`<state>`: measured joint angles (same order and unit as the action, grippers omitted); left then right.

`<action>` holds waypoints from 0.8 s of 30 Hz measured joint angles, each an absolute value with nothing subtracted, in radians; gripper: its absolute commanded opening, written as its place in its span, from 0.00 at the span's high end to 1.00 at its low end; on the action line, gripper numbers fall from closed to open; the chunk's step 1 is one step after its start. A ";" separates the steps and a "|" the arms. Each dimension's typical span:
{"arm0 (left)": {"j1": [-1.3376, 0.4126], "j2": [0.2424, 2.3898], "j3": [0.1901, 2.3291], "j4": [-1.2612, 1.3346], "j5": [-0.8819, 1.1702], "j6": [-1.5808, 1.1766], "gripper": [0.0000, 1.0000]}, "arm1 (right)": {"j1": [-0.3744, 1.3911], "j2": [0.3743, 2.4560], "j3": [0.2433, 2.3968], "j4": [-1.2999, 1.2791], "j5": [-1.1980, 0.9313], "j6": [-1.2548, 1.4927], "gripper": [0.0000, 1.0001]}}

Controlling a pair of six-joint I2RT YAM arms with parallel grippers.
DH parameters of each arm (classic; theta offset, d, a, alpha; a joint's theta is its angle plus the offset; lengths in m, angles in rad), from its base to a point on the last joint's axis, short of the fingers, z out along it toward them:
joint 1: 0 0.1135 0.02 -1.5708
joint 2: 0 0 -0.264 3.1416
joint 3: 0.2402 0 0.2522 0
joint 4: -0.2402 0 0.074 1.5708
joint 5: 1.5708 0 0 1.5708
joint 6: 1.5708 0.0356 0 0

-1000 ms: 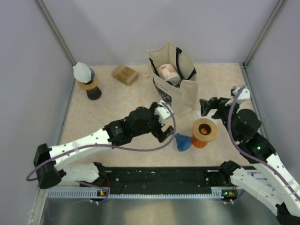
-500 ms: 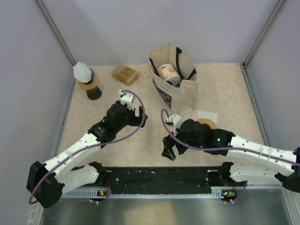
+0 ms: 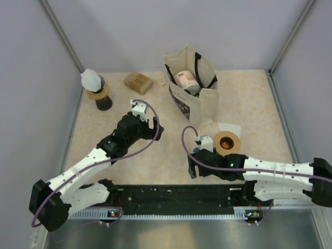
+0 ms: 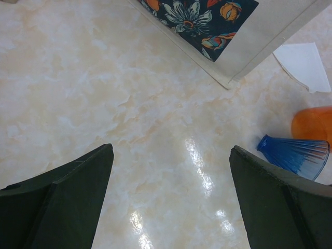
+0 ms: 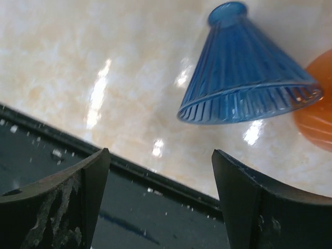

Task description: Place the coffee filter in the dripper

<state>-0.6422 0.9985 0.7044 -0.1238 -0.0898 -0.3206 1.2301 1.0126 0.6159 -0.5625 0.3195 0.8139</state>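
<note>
Inside the canvas tote [image 3: 207, 104], a patterned cylinder [image 3: 185, 80]; ribbed blue dripper [image 5: 249, 78] lies sideways; left gripper [image 4: 171, 150], right gripper [image 5: 160, 153] wide, empty

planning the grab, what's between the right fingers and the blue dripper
Only bare tabletop and the black rail edge, seen in the right wrist view, between the fingers and blue dripper.

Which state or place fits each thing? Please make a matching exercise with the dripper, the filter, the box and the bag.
Things:
1. dripper
2. filter
3. box
4. bag

States or places:
a. stands open
b. lies flat beside the bag
c. lies on its side
d. sits at the back, left of the bag

Pairs: 1-c, 2-b, 3-d, 4-a
</note>
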 measured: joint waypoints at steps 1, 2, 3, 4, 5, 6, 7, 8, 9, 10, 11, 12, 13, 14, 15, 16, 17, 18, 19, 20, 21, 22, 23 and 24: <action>-0.642 0.999 0.704 -0.124 -0.088 -0.321 0.01 | 1.230 1.027 0.616 -0.554 0.359 0.831 0.23; -0.642 0.999 0.704 -0.124 -0.086 -0.323 0.01 | 1.230 1.042 0.616 -0.544 0.396 0.848 0.24; -0.642 0.999 0.704 -0.124 -0.085 -0.324 0.01 | 1.231 1.055 0.616 -0.533 0.429 0.869 0.26; -0.642 0.999 0.704 -0.124 -0.082 -0.324 0.01 | 1.232 1.067 0.616 -0.524 0.462 0.888 0.27; -0.642 0.999 0.704 -0.124 -0.077 -0.324 0.01 | 1.232 1.074 0.616 -0.517 0.484 0.905 0.29; -0.642 0.999 0.704 -0.124 -0.075 -0.324 0.01 | 1.233 1.082 0.616 -0.510 0.518 0.930 0.30; -0.642 0.999 0.704 -0.124 -0.073 -0.324 0.01 | 1.233 1.085 0.616 -0.507 0.535 0.944 0.32; -0.642 0.999 0.704 -0.124 -0.070 -0.324 0.01 | 1.233 1.089 0.616 -0.503 0.557 0.964 0.34; -0.642 0.999 0.704 -0.125 -0.067 -0.324 0.01 | 1.234 1.090 0.616 -0.499 0.576 0.979 0.35; -0.642 0.999 0.704 -0.125 -0.066 -0.324 0.01 | 1.234 1.090 0.616 -0.495 0.591 0.993 0.37; -0.642 0.999 0.704 -0.125 -0.064 -0.324 0.01 | 1.234 1.090 0.616 -0.491 0.603 1.003 0.39; -0.642 0.999 0.704 -0.125 -0.062 -0.324 0.01 | 1.235 1.090 0.616 -0.485 0.615 1.016 0.41; -0.642 0.999 0.704 -0.127 -0.060 -0.324 0.01 | 1.235 1.091 0.616 -0.481 0.623 1.022 0.44; -0.642 0.999 0.704 -0.128 -0.059 -0.324 0.01 | 1.235 1.093 0.616 -0.477 0.631 1.031 0.47; -0.642 0.999 0.704 -0.128 -0.056 -0.324 0.01 | 1.235 1.097 0.616 -0.474 0.637 1.040 0.49; -0.642 0.999 0.704 -0.128 -0.053 -0.324 0.01 | 1.235 1.102 0.616 -0.473 0.641 1.048 0.51; -0.642 0.999 0.704 -0.128 -0.049 -0.324 0.01 | 1.235 1.108 0.616 -0.471 0.644 1.055 0.51; -0.642 0.999 0.704 -0.128 -0.046 -0.324 0.01 | 1.235 1.112 0.616 -0.471 0.648 1.061 0.51; -0.642 0.999 0.704 -0.128 -0.044 -0.324 0.01 | 1.235 1.116 0.615 -0.470 0.654 1.071 0.52; -0.642 0.999 0.704 -0.128 -0.041 -0.324 0.01 | 1.235 1.121 0.615 -0.471 0.660 1.080 0.53; -0.642 1.000 0.704 -0.128 -0.040 -0.324 0.01 | 1.235 1.123 0.615 -0.471 0.664 1.087 0.53; -0.642 1.000 0.704 -0.128 -0.036 -0.324 0.01 | 1.235 1.127 0.615 -0.471 0.670 1.099 0.55; -0.642 1.000 0.704 -0.129 -0.032 -0.324 0.01 | 1.235 1.131 0.615 -0.470 0.677 1.108 0.56; -0.642 1.002 0.704 -0.128 -0.028 -0.324 0.01 | 1.235 1.136 0.615 -0.470 0.685 1.118 0.56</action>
<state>-0.6418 1.0016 0.7044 -0.1280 -0.0280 -0.3244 1.2350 1.1362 0.6151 -0.4702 0.6849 1.1183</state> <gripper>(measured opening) 0.987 0.456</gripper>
